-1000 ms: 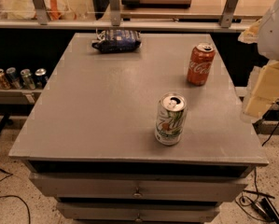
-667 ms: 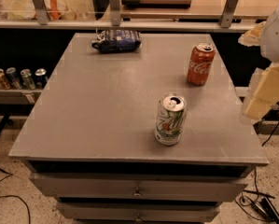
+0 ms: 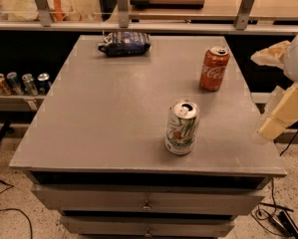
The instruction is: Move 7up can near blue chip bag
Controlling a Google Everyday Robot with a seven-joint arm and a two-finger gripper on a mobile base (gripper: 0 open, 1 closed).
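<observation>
I count one 7up can (image 3: 182, 127), one Coke can (image 3: 214, 68), one bag (image 3: 124, 43), four shelf cans (image 3: 29, 83) left, one claw (image 3: 281, 114) right of the counter (image 3: 113, 123).

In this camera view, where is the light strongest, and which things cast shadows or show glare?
Camera view: soft light from above; the table shows a pale sheen mid-top. The 7up can glints on top, its shadow faint. The blue chip bag at the far edge looks dark. The claw, beyond the table's right side, is brightly lit.

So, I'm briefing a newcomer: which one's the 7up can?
On the grey table, with the gripper off its right side, look near the front edge. The 7up can stands there, silver-white with green lettering, unlike the orange-red Coca-Cola can behind it.
</observation>
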